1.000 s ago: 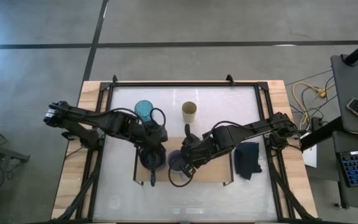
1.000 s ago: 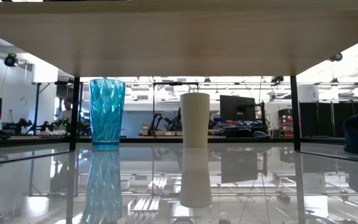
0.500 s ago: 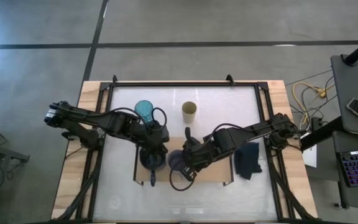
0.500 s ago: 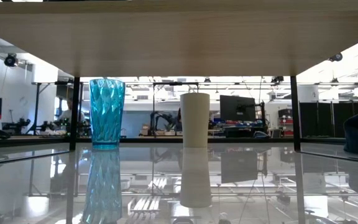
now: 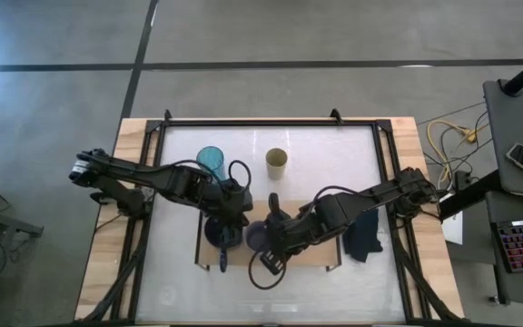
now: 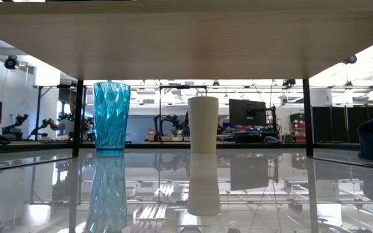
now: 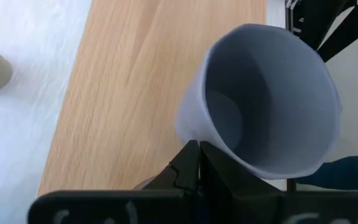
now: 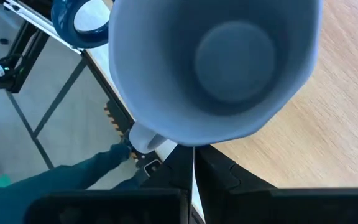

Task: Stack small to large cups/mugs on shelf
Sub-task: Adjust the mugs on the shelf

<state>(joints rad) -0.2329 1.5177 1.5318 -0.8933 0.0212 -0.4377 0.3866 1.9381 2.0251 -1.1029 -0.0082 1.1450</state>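
Observation:
The grey-lavender mug (image 5: 254,236) (image 7: 266,99) (image 8: 229,62) is over the light-wood shelf (image 5: 316,256), beside the navy mug (image 5: 221,238). The navy mug's handle (image 8: 79,18) points to the near edge. My right gripper (image 5: 273,243) (image 8: 193,158) is at the lavender mug's right side, shut and empty. My left gripper (image 5: 235,218) (image 7: 199,155) is shut. It hovers by the navy mug's far rim, its fingertips close to the lavender mug's outer wall. The teal tumbler (image 5: 211,161) (image 6: 111,116) and tan cup (image 5: 277,163) (image 6: 203,124) stand upright on the table behind the shelf. My right gripper is by the lavender mug's rim, next to the handle (image 8: 145,138), slanting down from the table's right. The mug's rim hides the fingertips. The mug sits upright; its base is hidden. I cannot tell whether my left gripper touches the lavender mug.
A dark folded cloth (image 5: 363,233) lies on the table right of the shelf's black frame end. The right half of the shelf board (image 7: 135,93) is bare wood. The shelf's underside (image 6: 186,39) spans the top of the low view.
Both grippers have shifted a little toward the table's near edge: the left one along the navy mug, the right one with its cable loop beside the lavender mug. The mugs, tumbler and tan cup stay where they were.

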